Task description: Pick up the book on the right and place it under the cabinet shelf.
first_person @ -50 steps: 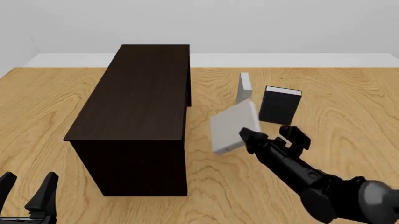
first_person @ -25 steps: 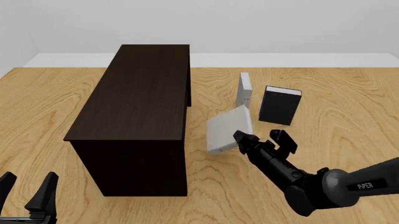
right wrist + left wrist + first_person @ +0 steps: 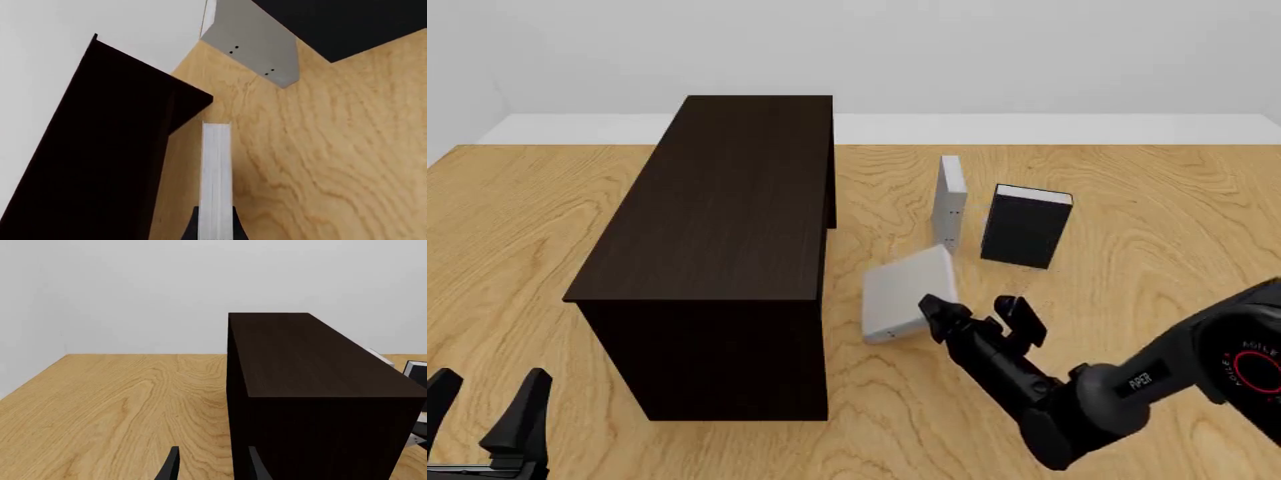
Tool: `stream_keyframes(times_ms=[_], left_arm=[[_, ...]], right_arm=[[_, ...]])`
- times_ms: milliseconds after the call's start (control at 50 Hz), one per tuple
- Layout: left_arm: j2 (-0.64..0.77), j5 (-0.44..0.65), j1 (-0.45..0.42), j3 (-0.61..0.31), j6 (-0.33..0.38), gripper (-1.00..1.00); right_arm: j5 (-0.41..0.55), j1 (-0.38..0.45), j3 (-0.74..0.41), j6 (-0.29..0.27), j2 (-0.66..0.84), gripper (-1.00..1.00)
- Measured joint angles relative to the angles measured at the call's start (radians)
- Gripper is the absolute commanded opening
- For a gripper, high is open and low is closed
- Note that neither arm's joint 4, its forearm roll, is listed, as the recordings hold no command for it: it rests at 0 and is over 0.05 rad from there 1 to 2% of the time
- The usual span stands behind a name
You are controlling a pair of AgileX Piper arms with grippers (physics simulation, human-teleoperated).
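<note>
The right pincer (image 3: 972,312) pinches the book (image 3: 905,293), tilted, at frame centre just beside the cabinet (image 3: 721,220). The left pincer (image 3: 487,412) sits spread at lower left.

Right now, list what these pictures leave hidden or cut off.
- Space under the cabinet shelf: front view, its own top and dark side cover it.
- Right tool: right wrist view, the bottom edge cuts its fingers; the held book shows edge-on only.
- Left tool: front view, the frame edge crops its base.
- Second grey book: left wrist view, mostly behind the cabinet.
</note>
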Motion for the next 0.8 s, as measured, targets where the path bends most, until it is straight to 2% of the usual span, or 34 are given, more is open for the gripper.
stream_keyframes(times_ms=[220, 380, 400, 800], left_arm=[[0.000, 0.000, 0.000, 0.000, 0.000, 1.00], [0.000, 0.000, 0.000, 0.000, 0.000, 1.00], [0.000, 0.000, 0.000, 0.000, 0.000, 1.00], [0.000, 0.000, 0.000, 0.000, 0.000, 1.00]], right_arm=[[-0.045, -0.003, -0.016, 0.017, 0.034, -1.00], [-0.051, -0.005, -0.026, 0.009, 0.046, -1.00], [-0.052, -0.005, -0.028, 0.008, 0.048, 1.00], [0.004, -0.002, -0.014, -0.015, 0.068, 1.00]])
